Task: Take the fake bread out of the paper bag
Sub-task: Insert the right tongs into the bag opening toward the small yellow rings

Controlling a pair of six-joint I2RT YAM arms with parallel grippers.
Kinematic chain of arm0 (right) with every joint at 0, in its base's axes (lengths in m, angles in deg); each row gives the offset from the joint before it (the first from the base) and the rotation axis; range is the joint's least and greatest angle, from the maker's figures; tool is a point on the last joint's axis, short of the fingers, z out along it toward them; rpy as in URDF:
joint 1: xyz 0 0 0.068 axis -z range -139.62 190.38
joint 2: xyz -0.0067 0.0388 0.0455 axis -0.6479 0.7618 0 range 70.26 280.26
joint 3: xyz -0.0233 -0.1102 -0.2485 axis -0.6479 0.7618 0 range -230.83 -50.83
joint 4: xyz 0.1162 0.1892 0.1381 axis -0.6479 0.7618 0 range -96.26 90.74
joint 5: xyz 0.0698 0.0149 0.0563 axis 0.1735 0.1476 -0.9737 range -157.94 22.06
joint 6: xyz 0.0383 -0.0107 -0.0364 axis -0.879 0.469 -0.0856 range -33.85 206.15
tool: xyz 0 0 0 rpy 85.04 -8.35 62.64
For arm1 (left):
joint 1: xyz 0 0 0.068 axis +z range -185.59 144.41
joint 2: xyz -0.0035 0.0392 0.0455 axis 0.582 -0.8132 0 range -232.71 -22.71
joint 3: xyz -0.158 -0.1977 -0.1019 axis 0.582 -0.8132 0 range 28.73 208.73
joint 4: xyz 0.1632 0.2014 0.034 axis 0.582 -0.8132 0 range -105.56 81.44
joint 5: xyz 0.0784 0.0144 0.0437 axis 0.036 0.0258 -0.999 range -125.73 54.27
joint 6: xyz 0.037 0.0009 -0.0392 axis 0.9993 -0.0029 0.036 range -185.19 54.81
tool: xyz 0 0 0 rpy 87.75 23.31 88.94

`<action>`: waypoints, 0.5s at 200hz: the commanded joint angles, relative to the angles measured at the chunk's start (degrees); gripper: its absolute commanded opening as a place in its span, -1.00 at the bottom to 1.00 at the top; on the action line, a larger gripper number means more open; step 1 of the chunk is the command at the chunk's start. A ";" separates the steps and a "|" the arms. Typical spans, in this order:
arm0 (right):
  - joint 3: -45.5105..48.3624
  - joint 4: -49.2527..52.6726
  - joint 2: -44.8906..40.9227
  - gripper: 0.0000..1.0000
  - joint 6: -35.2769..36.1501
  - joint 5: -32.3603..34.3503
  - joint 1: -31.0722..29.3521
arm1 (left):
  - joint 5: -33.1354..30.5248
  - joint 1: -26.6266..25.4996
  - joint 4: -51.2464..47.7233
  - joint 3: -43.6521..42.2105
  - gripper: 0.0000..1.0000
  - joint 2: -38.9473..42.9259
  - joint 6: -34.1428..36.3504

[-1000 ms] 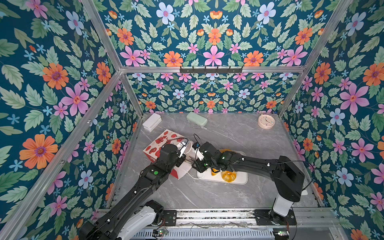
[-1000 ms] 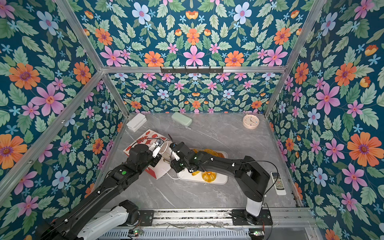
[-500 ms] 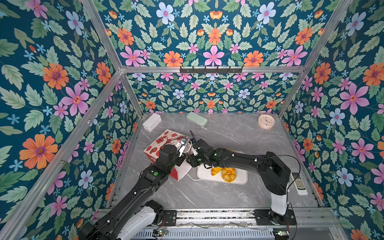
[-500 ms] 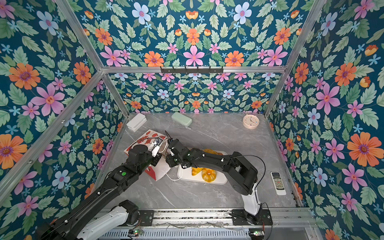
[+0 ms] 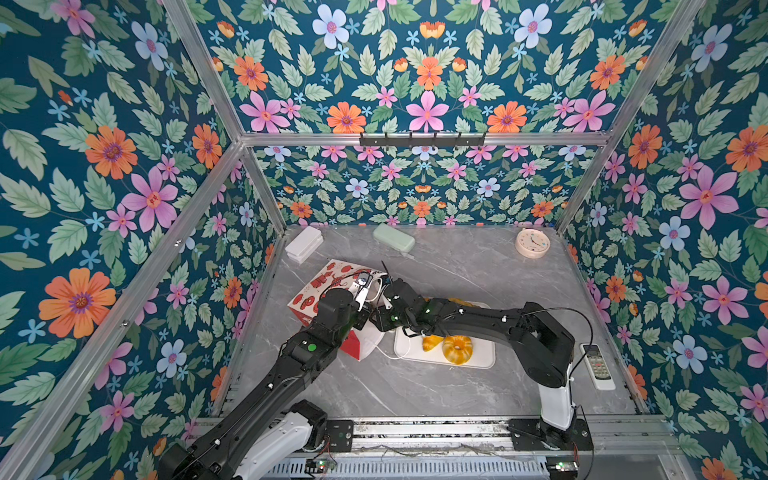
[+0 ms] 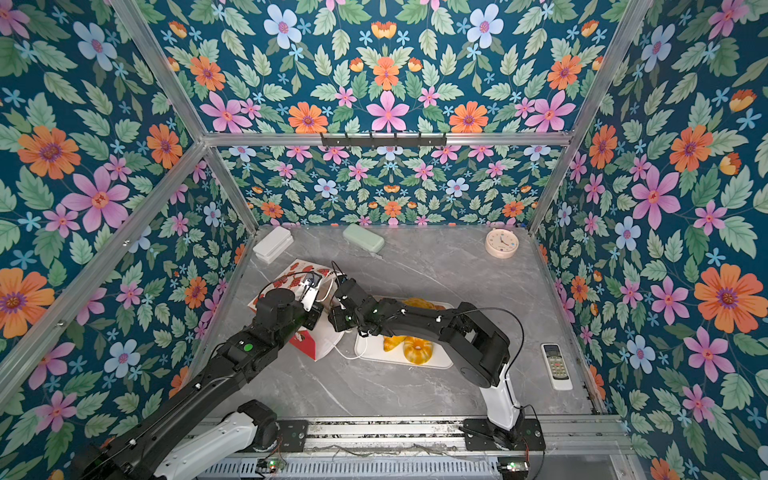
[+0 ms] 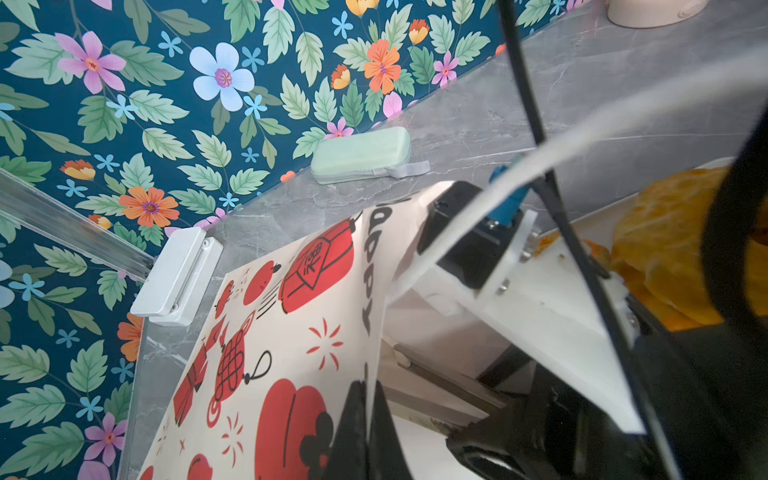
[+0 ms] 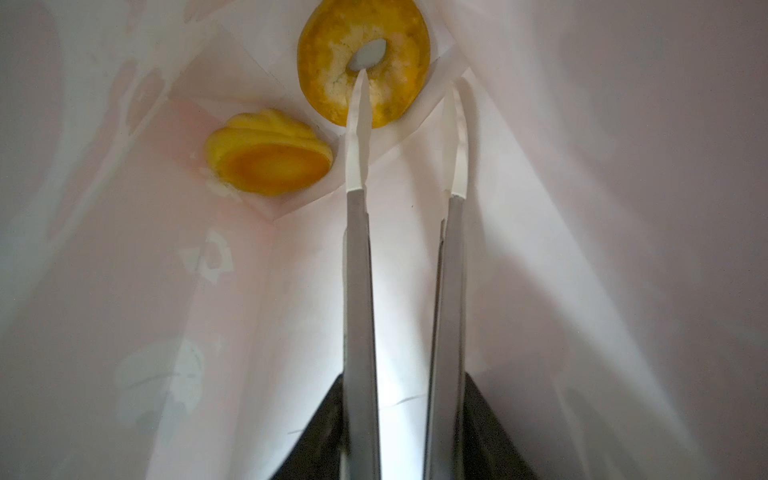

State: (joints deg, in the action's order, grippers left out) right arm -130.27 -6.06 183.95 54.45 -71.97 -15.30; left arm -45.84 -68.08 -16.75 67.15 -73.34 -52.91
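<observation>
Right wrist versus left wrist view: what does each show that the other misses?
Right wrist only: the paper bag from inside, a ring bun and a roll at its bottom, right gripper open near them. Left wrist only: the bag's printed outside, left gripper shut on its rim, green case, white box. Shared: the bag.

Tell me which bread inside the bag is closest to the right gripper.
The ring bun: a fingertip of the right gripper overlaps it, while the ridged roll lies aside.

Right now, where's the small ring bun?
Right wrist view: the ring bun lies at the bottom of the paper bag, beside a ridged roll, at the right pincer's tips.
</observation>
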 commanded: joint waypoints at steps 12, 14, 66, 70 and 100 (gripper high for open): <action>-1.13 -3.73 1.01 -0.20 -2.28 1.23 -0.05 | 1.69 -0.03 3.44 0.25 -1.00 0.72 -1.50; -1.15 -3.86 1.08 -0.20 -2.30 1.16 -0.07 | 1.70 -0.03 3.44 0.30 -1.00 0.71 -1.58; -2.81 -5.31 2.23 -0.19 -3.09 1.26 -0.01 | 2.79 -0.03 3.62 0.52 -1.00 1.21 -2.18; -2.91 -5.34 2.35 -0.19 -3.06 1.30 -0.05 | 2.90 -0.03 3.62 0.52 -1.00 1.28 -2.23; -4.89 -3.80 3.71 -0.19 -3.04 1.83 -0.04 | 3.56 -0.03 3.44 0.43 -1.00 1.54 -2.61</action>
State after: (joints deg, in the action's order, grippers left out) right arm -133.64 -8.66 186.97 51.85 -71.33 -15.36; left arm -43.81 -68.08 -15.44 67.26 -72.23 -54.62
